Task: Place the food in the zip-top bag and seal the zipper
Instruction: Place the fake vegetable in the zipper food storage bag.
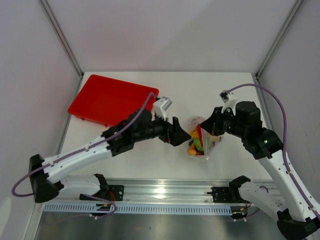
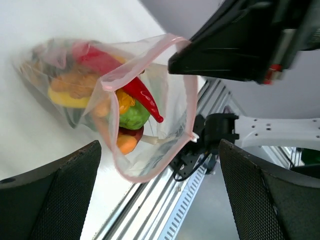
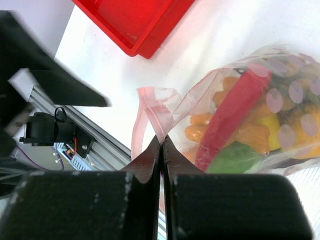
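Note:
The zip-top bag (image 1: 201, 145) lies at the table's middle, right of centre, with the food (image 1: 195, 145) inside it. In the left wrist view the bag (image 2: 172, 125) gapes, its pink zipper (image 2: 145, 57) forming a loop around a red chili (image 2: 145, 97), a green lime (image 2: 134, 116) and an orange piece (image 2: 127, 144). My left gripper (image 2: 160, 200) is open, just left of the bag's mouth and touching nothing. My right gripper (image 3: 161, 141) is shut on the zipper (image 3: 157, 112) at one corner of the mouth. Food (image 3: 232, 115) shows through the plastic beside it.
An empty red tray (image 1: 112, 98) sits at the back left of the table, also seen in the right wrist view (image 3: 135, 20). The aluminium rail (image 1: 165, 192) with the arm bases runs along the near edge, close below the bag.

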Tool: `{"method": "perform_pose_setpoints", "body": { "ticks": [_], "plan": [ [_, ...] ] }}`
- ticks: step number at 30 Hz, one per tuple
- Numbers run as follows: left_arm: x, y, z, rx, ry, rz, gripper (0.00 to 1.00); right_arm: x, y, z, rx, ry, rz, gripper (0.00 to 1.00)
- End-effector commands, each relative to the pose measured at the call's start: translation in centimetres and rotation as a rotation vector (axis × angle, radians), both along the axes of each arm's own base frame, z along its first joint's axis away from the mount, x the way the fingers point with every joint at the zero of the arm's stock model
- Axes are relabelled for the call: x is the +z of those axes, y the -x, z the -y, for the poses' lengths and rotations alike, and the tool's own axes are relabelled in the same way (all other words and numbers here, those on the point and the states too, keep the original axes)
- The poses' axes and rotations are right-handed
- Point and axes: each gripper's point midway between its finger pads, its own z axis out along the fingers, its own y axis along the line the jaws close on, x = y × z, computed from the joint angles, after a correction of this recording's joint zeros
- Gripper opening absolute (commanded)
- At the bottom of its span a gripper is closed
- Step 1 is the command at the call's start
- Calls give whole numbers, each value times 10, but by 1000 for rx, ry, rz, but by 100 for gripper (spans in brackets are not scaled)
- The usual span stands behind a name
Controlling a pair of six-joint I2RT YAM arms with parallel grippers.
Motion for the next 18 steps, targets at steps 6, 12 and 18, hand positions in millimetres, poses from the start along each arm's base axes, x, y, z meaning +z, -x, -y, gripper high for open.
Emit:
{"method": "perform_pose_setpoints", "body": {
  "ticks": [6,12,18],
  "plan": [
    [-4,10,-17,-2,163,-16,100,35,1,1,-1,-32,76,0],
    [-52,18,-2,-45,126,-67,99,33,3,-1,11,-33,51,0],
    [-71,3,10,-6,51,-102,91,32,4,-1,17,-29,38,0]
  ]
}}
